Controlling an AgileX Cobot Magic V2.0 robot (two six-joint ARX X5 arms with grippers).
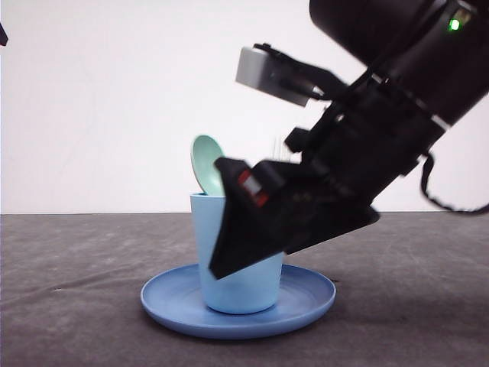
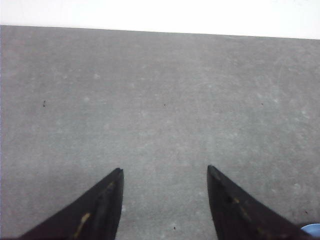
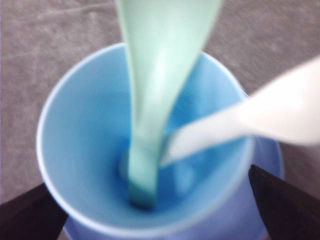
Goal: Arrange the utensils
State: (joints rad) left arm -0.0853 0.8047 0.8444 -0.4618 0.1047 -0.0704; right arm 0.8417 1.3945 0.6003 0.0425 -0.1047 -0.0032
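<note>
A dark grey, faintly speckled table (image 1: 69, 260) is seen spreading across the foreground to a white wall, and directly on it only a round blue plate (image 1: 172, 302) is found lying flat, near the middle, with bare tabletop all round it.

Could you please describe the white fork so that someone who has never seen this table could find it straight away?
Find the round blue plate on the dark grey table; a light blue cup stands upright on it. Two utensils stand in that cup, handles at its bottom. The fork is the white one, leaning toward one side of the rim, next to the mint-green spoon.
</note>
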